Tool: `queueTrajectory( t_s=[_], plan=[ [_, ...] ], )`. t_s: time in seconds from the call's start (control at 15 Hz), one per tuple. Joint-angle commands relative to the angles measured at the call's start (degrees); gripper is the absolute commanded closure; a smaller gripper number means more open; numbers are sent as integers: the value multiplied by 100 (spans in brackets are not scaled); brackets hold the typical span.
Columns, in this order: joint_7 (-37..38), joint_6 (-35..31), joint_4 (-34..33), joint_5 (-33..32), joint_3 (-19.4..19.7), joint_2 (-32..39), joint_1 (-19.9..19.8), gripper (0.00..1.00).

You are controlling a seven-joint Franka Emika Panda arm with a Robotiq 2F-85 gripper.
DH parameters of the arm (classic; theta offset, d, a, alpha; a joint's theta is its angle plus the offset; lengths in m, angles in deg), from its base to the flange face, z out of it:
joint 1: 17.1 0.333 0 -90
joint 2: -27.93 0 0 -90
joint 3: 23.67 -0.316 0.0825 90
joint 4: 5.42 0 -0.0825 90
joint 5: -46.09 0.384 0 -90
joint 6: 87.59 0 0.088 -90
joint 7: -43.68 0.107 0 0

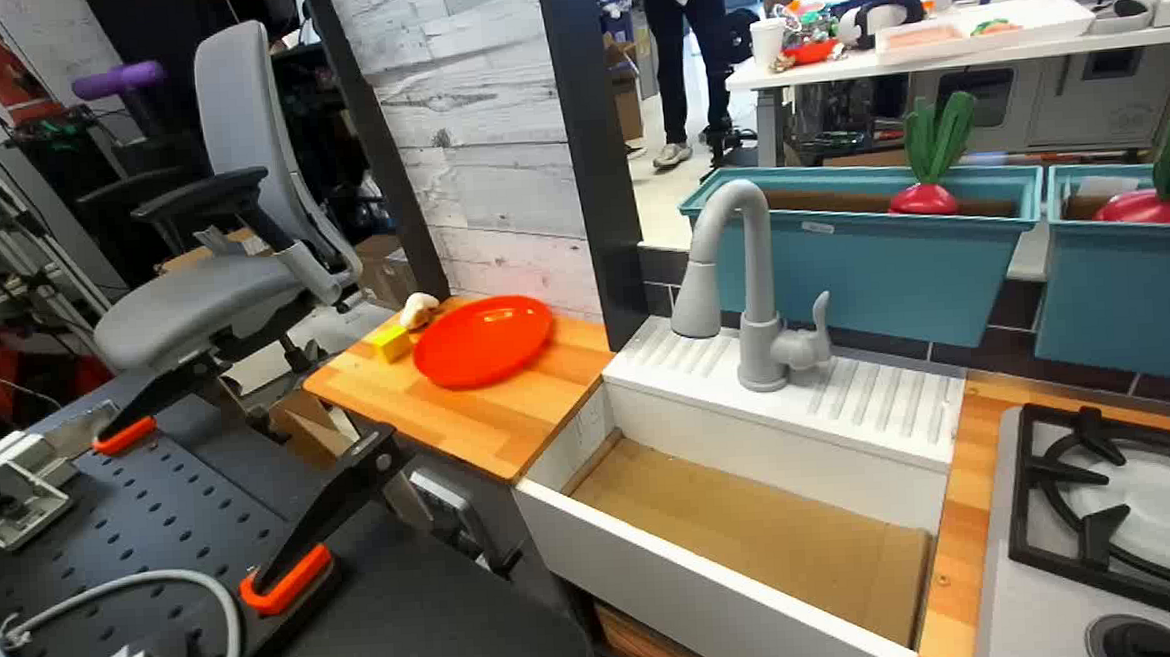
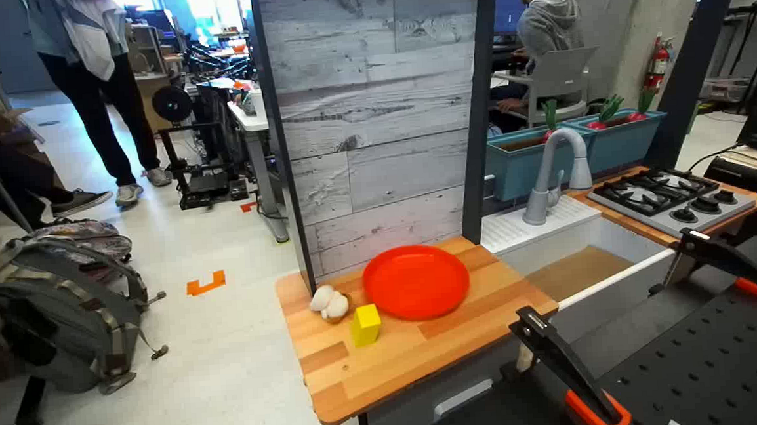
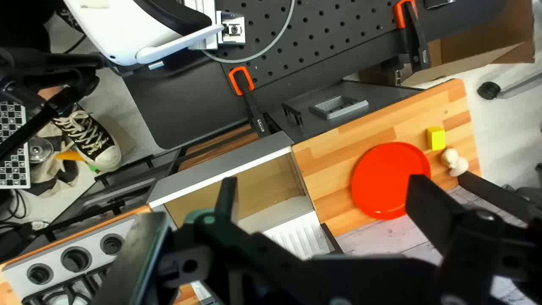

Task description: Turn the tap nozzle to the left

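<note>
The tap nozzle, a matte grey gooseneck spout [image 1: 758,249], stands on the white ribbed ledge [image 1: 637,361] behind the sink [image 1: 700,613]. In that exterior view its downward tip hangs left of its base, and the short lever handle [image 1: 814,335] sticks out right. It also shows in an exterior view [image 2: 580,172], with the tip right of the base. In the wrist view the nozzle is hidden, apparently behind the gripper body. My gripper [image 3: 323,182] shows only in the wrist view. Its fingers are wide apart with nothing between them, high above the sink and counter.
A red plate [image 2: 415,282], a yellow block [image 2: 366,325] and a white mushroom-like thing [image 2: 329,303] lie on the wooden counter. A dark post [image 1: 597,168] stands left of the tap. Blue planters [image 1: 862,264] hang behind it. A stove [image 1: 1135,500] is beside the sink.
</note>
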Motion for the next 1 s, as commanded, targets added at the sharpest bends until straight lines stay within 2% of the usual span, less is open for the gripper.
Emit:
queueTrajectory(
  t_s=[0.0, 0.4, 0.67, 0.93],
  plan=[
    [-34, 10, -9, 36, -61, 11, -69, 0],
    [-34, 10, -9, 36, -61, 11, -69, 0],
    [116, -648, -91, 169, -31, 496, -50, 0],
    [321, -1199, -467, 319, -96, 1310, 11, 0]
  ],
)
